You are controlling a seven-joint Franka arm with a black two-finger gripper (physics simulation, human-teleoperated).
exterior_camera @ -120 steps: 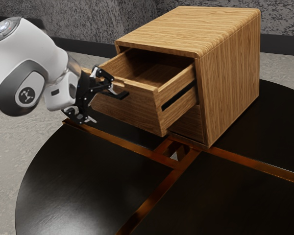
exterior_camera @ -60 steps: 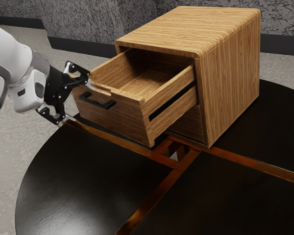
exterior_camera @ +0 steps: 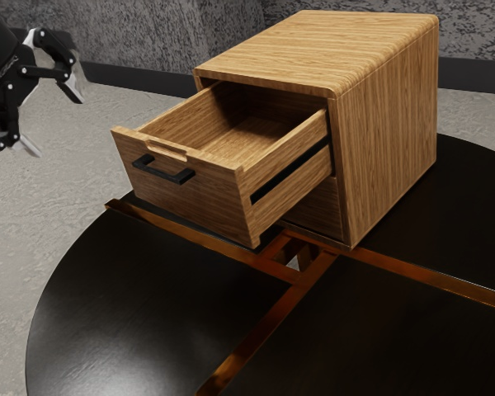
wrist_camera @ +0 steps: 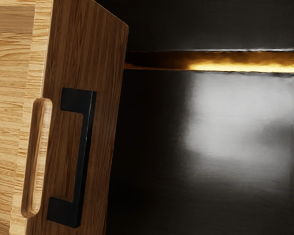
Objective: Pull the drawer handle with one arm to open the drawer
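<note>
While the drawer (exterior_camera: pixel 219 186) stands pulled well out of the wooden cabinet (exterior_camera: pixel 371 91) at the centre of the exterior view, the hand (exterior_camera: pixel 56 124) hangs at the upper left of the frame. It is well apart from the drawer, with its fingers spread and holding nothing. The black bar handle (exterior_camera: pixel 162 169) sits on the drawer front, just below a wooden lip (exterior_camera: pixel 167 151). The drawer is probably rigid and slides along one axis only. The bar looks stiff, thin and smooth. Grip its middle span across the bar and pull straight outward over the counter (exterior_camera: pixel 140 322) to avoid binding.
</note>
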